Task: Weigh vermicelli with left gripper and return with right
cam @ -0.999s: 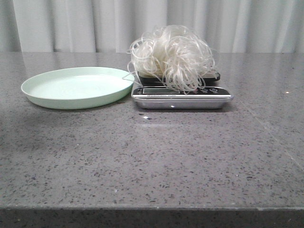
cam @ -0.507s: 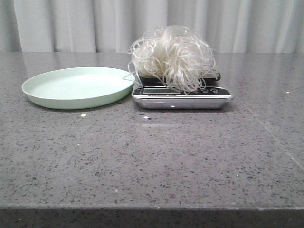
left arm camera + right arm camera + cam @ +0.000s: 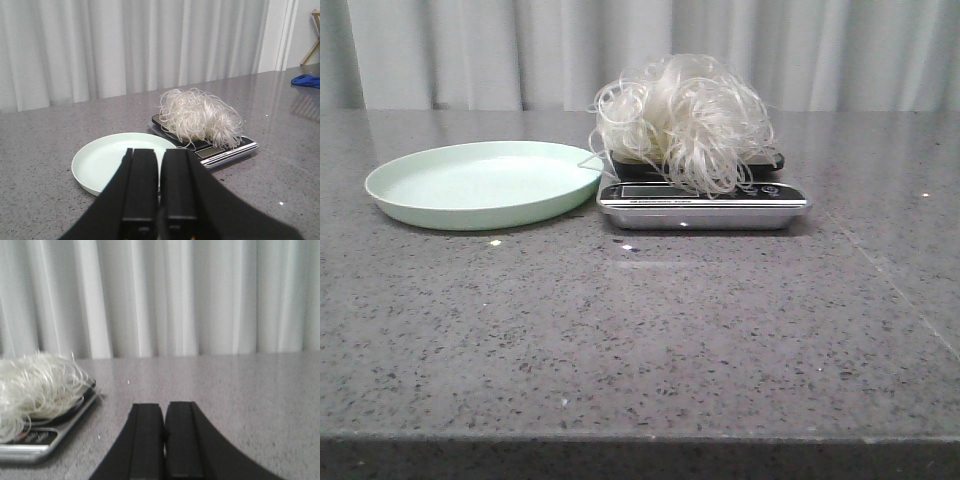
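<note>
The vermicelli (image 3: 682, 120), a fluffy white mound of curly strands, rests on the silver kitchen scale (image 3: 704, 205) at the table's middle back, and some strands hang over the display. Left of the scale sits the pale green plate (image 3: 480, 183), with nothing on it. Neither arm appears in the front view. In the left wrist view my left gripper (image 3: 159, 151) is shut with nothing in it, pulled back in front of the plate (image 3: 97, 162), with the vermicelli (image 3: 201, 117) and scale (image 3: 227, 150) beyond. My right gripper (image 3: 164, 405) is shut and holds nothing, off to the right of the scale (image 3: 30, 445) and vermicelli (image 3: 35, 385).
A grey speckled tabletop (image 3: 640, 330) runs to a front edge near the camera. White curtains (image 3: 640, 50) hang behind it. A blue object (image 3: 306, 80) lies at the far right end of the counter in the left wrist view.
A shadow at the left of the tabletop has gone, and a small bright speck now shows in front of the plate. Vermicelli, scale and plate have not moved.
</note>
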